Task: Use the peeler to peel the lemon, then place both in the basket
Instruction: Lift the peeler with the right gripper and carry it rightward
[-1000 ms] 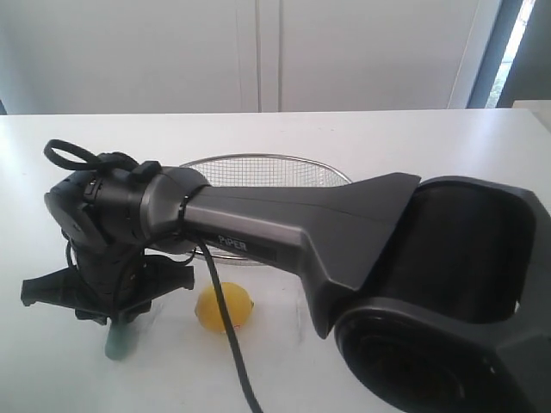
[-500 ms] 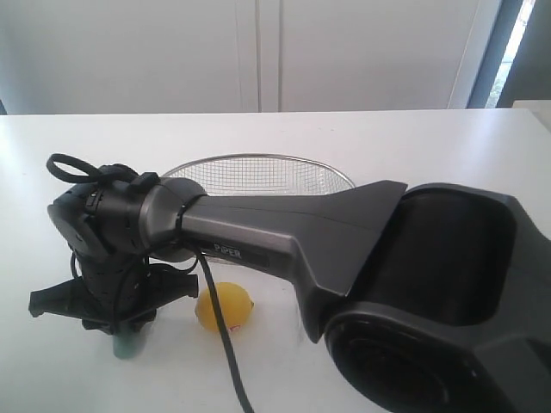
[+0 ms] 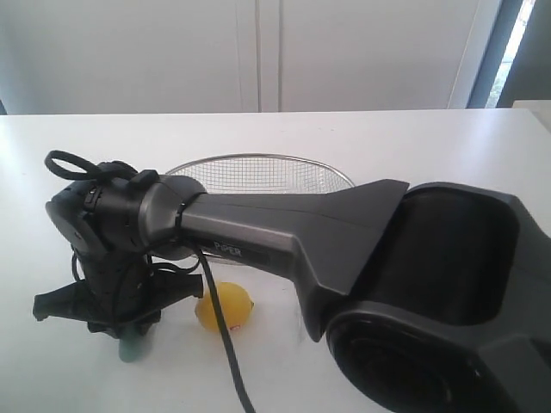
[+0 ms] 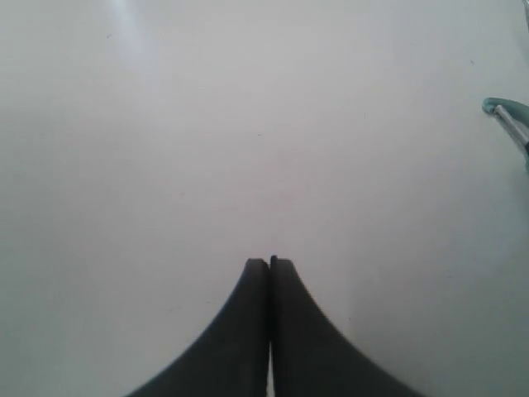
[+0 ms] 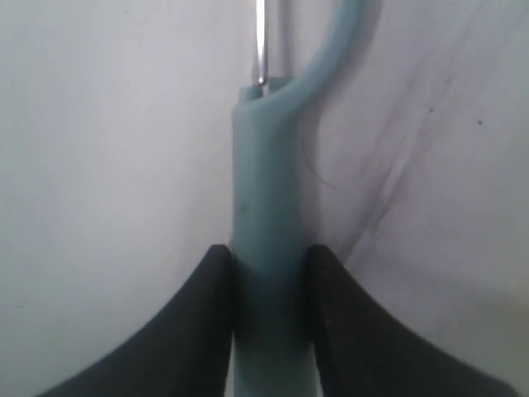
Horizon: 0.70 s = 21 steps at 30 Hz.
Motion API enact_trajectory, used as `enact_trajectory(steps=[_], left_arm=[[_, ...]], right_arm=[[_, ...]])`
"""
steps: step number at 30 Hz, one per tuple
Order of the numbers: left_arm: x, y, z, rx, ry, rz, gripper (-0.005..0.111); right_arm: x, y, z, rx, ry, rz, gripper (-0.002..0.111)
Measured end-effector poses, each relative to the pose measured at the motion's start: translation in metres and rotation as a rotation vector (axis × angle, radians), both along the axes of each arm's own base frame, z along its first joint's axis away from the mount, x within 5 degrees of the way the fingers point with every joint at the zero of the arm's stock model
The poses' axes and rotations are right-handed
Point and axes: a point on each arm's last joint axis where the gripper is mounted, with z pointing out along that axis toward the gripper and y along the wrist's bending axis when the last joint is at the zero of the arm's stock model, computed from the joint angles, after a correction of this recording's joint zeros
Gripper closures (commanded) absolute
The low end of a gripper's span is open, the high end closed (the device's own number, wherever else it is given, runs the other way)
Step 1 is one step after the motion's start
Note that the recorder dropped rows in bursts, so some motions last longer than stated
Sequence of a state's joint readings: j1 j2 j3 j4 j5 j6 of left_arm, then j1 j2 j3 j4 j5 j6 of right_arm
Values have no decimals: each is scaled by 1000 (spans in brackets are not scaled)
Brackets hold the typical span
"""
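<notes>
Lowered slightly, right hand [image 5: 269, 258] pinches peeler [image 5: 268, 174] on white table [image 3: 405, 138]; left hand [image 4: 270, 265] pressed together.

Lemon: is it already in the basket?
No, the lemon lies on the white table in front of the basket, outside its rim.

Smooth, matt teal plastic on the peeler [image 5: 266, 182] handle, with a bright metal blade glinting at its head. The right pincer [image 5: 269, 260] shows matt black plastic. The basket [image 3: 267, 176] is silvery wire mesh under a polished metal rim. The lemon [image 3: 231, 303] skin looks waxy, faintly glossy. The white surface [image 3: 413, 142] is smooth, lightly smudged.
</notes>
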State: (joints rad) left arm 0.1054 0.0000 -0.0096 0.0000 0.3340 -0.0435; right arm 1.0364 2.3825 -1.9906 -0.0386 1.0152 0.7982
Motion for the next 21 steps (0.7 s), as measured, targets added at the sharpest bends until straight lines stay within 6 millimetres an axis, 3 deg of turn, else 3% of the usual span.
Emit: enact_trajectory(steps=[13, 21], left_arm=[[0, 0, 0, 5, 1, 0, 107], [0, 0, 0, 0, 0, 0, 107]], right_arm=[[-5, -9, 79, 131, -88, 27, 108], [-10, -20, 95, 83, -93, 120, 108]])
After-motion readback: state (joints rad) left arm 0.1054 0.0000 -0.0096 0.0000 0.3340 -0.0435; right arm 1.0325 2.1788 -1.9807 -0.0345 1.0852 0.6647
